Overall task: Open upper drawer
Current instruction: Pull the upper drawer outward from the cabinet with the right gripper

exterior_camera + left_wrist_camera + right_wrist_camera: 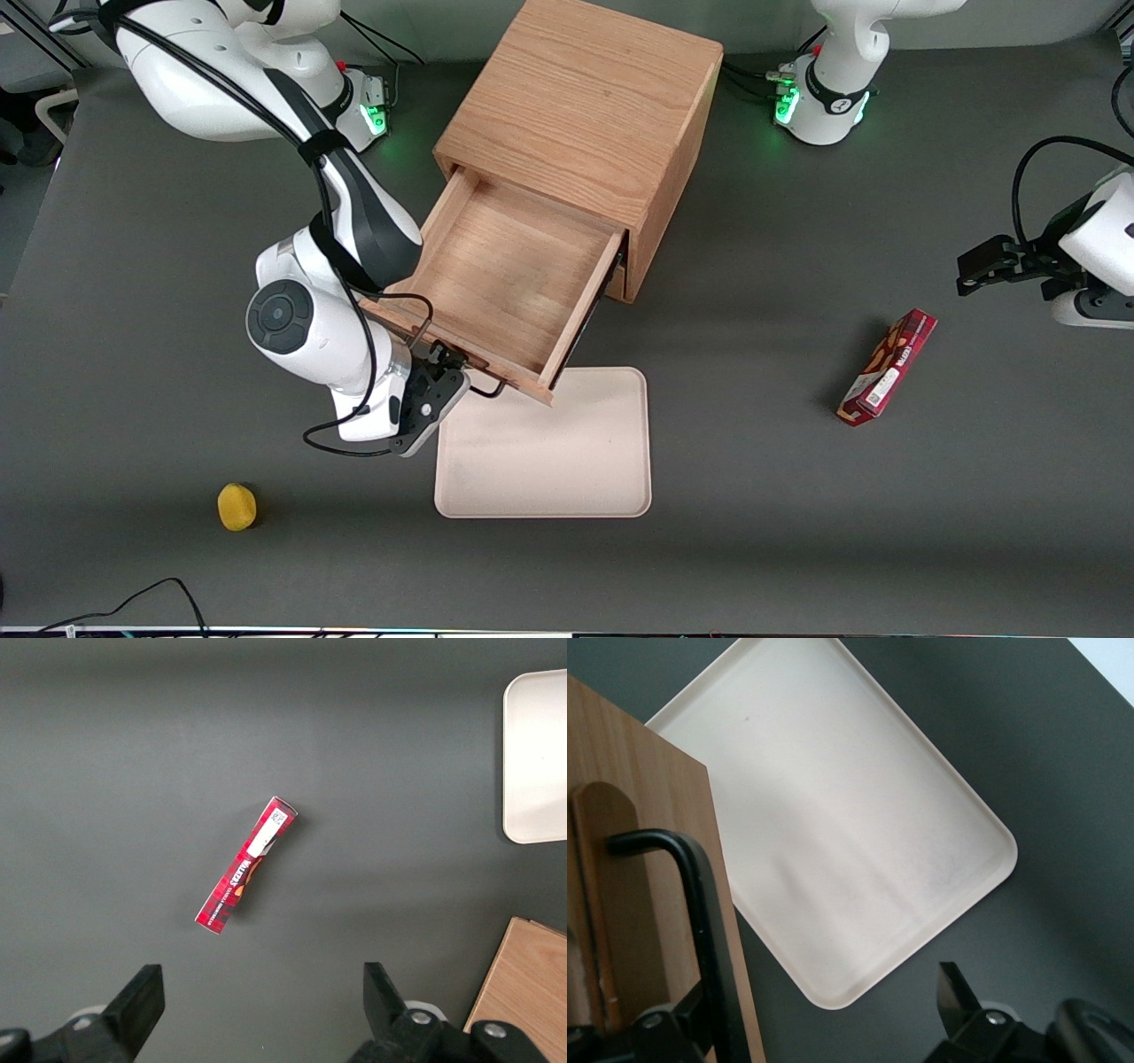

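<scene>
The upper drawer (509, 275) stands pulled well out of the oak cabinet (585, 106), overhanging a cream tray (567, 478). The gripper (443, 377) sits at its black handle (700, 904), fingers spread around the bar, not pinching it.

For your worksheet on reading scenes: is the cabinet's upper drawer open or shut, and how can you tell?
Open. The upper drawer is pulled well out of the cabinet, its bare wooden floor showing, its front over the tray. The gripper is at its handle.
</scene>
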